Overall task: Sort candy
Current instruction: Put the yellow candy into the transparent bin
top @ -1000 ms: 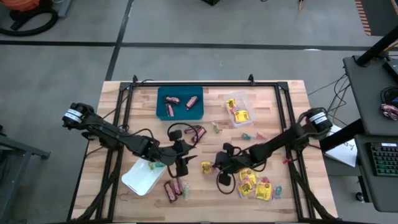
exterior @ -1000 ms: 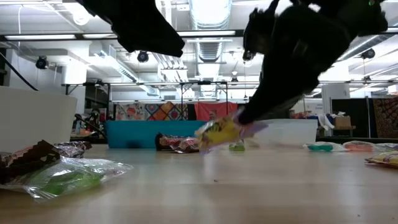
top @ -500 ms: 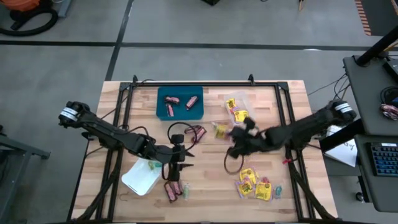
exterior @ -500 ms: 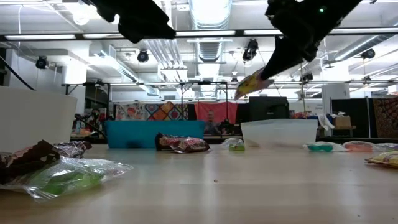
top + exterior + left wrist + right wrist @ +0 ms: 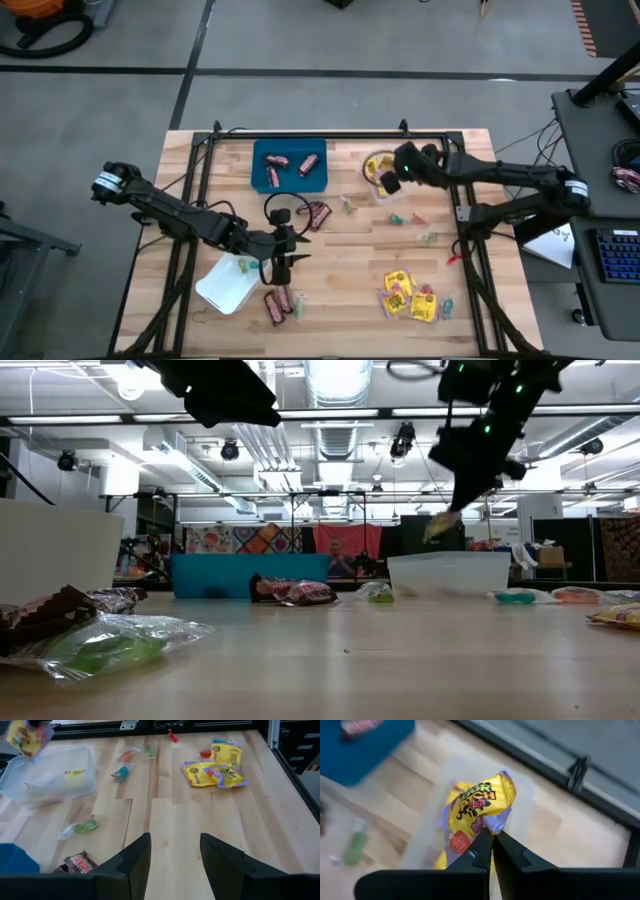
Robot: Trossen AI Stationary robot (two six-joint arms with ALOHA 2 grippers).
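A square yellow crinkled-foil packet with red lettering (image 5: 479, 815) is pinched by one corner between the closed fingers of the right gripper (image 5: 489, 845) and is held in the air above the clear shallow plastic tray (image 5: 389, 173) at the far right of the wooden slatted table (image 5: 345, 255), where a few yellow packets already lie. Because only a corner is gripped and the packet hangs bunched to one side, a release made off-centre is judged likely to let it catch the tray's rim and slide out onto the boards, near the small pastel sweets (image 5: 398, 217) scattered just beside the tray. The light tray could also be nudged if the fingers are lowered too far. More yellow packets (image 5: 410, 297) are left in a heap at the near right. The blue rectangular tray (image 5: 262, 180) holding brown-red mini bars (image 5: 309, 163) stands to the left of the clear one. The left gripper (image 5: 279, 264) is held with its fingers apart and empty over the table's middle, near the brown-red bars (image 5: 278, 303) beside the white tray (image 5: 225, 287), which could be scattered if it is lowered carelessly.
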